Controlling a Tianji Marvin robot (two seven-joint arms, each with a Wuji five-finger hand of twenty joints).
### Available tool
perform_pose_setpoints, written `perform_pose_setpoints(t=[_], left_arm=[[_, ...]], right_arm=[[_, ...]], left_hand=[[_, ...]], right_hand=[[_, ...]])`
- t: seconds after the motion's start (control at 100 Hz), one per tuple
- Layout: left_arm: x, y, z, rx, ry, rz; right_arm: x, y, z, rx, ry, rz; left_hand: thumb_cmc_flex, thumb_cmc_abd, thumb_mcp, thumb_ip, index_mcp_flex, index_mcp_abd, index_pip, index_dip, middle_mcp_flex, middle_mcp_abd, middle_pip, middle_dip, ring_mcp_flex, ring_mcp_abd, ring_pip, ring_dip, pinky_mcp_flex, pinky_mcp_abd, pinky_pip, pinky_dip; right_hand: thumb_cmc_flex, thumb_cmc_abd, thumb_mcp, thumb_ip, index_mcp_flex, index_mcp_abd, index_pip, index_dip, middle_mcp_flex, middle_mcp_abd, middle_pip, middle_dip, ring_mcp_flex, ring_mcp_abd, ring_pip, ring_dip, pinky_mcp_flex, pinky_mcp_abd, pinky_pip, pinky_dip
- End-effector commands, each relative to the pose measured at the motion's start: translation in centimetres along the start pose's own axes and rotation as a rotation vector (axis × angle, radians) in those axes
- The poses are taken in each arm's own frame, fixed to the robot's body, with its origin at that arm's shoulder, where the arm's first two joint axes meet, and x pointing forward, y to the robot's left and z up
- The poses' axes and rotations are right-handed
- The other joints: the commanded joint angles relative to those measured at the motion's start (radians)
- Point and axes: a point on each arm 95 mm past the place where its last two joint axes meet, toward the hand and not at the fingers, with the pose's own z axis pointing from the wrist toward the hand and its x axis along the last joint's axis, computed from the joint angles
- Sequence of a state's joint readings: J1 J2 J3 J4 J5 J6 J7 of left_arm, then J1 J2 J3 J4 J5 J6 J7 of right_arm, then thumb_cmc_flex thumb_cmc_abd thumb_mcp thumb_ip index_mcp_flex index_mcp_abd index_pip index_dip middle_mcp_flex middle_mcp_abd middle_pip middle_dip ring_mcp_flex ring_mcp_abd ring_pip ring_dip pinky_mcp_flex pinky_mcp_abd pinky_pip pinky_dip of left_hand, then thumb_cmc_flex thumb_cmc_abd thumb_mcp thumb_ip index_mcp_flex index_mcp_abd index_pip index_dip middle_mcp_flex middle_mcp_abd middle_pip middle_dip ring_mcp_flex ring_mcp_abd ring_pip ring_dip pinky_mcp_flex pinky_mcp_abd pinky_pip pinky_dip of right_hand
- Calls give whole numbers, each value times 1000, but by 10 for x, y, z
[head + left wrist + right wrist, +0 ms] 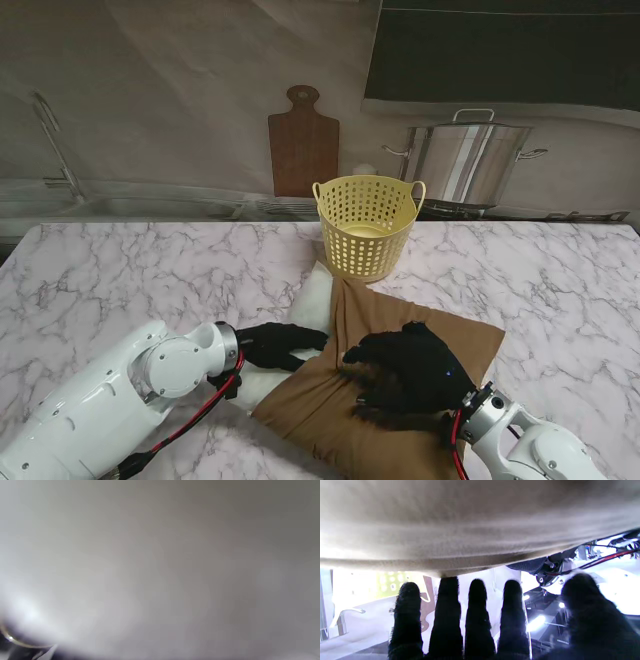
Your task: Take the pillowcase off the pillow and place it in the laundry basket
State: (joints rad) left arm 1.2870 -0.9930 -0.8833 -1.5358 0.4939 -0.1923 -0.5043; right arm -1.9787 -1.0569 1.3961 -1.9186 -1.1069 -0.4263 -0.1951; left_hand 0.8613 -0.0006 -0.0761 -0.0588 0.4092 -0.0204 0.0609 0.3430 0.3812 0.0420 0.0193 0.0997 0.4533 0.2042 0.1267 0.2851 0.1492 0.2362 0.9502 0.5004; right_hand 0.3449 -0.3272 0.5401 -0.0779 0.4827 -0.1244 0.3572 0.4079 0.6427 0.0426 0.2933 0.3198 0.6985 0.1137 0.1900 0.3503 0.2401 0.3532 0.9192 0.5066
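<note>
Pillowcase [400, 355], brown, covers most of a white pillow [312, 300] lying on the marbled surface [120, 270], just on the near side of a yellow laundry basket [366, 225]; the pillow's bare white end sticks out on the left, toward the basket. The basket stands upright at the far middle of the surface, its base touching or nearly touching the fabric's far corner. The left hand [280, 345], black-gloved, reaches in from the left and rests against the exposed pillow at the edge of the brown fabric; whether its fingers grip anything cannot be told, and its wrist view is a pale blur. The right hand [410, 375], also gloved, lies palm-down on top of the pillowcase, nearer to me, fingers [477, 610] stretched out straight and spread side by side, pressing on the cloth rather than pinching it. In the right wrist view the tan fabric [470, 525] fills the upper half of the frame, above the fingertips. Behind the surface, a wooden cutting board [303, 145] leans against the wall beside a steel stockpot [470, 160].
</note>
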Motion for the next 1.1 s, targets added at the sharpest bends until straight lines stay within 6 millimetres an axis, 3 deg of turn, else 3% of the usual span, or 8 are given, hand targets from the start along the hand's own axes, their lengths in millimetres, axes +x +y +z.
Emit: perform_pose_setpoints(t=[0.0,0.14,0.35,0.45,0.55,0.64,0.78,1.09], left_arm=[[-8,17,3,-69,-31,-33],[-8,15,6,-108,-67,-54],[-9,14,14,-124,-94,-87],[-9,14,16,-119,-98,-91],[-10,14,16,-121,-98,-92],[-10,15,14,-114,-90,-94],[-9,16,9,-78,-67,-89],[-2,2,-32,212,-7,12]], right_arm=[[9,2,-5,47,4,-22],[16,5,-14,143,-6,-124],[23,-2,-19,344,-61,-242],[18,-12,-14,395,-108,-274],[14,-17,-5,403,-138,-249],[7,-27,2,371,-158,-204],[-5,-36,14,275,-154,-85],[-12,-25,15,273,-73,355]], left_hand=[[102,89,36,11,106,24,94,79,41,32,16,21,63,59,43,38,19,14,-267,13],[163,84,36,3,122,37,98,107,43,37,13,20,66,58,43,40,21,13,-257,25],[211,75,33,-3,115,36,91,110,50,40,14,21,74,61,47,43,25,10,-241,36],[213,77,29,-4,121,40,92,113,53,43,15,22,79,61,50,45,26,10,-231,43],[211,78,29,-3,120,40,91,113,53,43,15,22,80,63,51,46,25,11,-225,46],[211,76,28,-3,120,40,89,113,54,43,15,22,84,60,53,47,28,9,-220,48],[220,63,31,0,111,42,84,112,65,38,21,25,88,45,57,50,29,-10,-213,50],[192,54,37,15,122,97,89,117,160,79,69,69,92,30,83,76,19,-20,-216,33]], right_hand=[[-128,42,-42,6,-124,75,-121,-39,-125,45,-88,-78,-99,70,-77,-69,-66,44,-79,-44],[-372,5,56,-38,-313,128,-359,-65,-345,107,-237,-235,-272,159,-155,-183,-155,96,-247,-130],[-396,-63,118,-57,-331,110,-400,-148,-426,80,-309,-295,-363,150,-174,-253,-181,166,-289,-250],[-191,-171,101,-27,-330,122,-385,-160,-413,89,-269,-255,-256,160,-101,-186,-67,194,-151,-197],[201,-186,-46,29,-343,77,-302,186,-343,83,-144,-165,-3,109,21,-43,163,147,52,-21],[418,-138,56,51,-263,-10,-155,245,-227,33,23,-74,210,29,157,78,325,43,200,35],[567,-182,557,-107,171,-130,229,261,334,-45,253,97,603,-130,497,257,616,-152,491,50],[616,-249,692,-137,547,-92,548,320,467,4,478,377,624,-167,819,331,704,-143,609,72]])
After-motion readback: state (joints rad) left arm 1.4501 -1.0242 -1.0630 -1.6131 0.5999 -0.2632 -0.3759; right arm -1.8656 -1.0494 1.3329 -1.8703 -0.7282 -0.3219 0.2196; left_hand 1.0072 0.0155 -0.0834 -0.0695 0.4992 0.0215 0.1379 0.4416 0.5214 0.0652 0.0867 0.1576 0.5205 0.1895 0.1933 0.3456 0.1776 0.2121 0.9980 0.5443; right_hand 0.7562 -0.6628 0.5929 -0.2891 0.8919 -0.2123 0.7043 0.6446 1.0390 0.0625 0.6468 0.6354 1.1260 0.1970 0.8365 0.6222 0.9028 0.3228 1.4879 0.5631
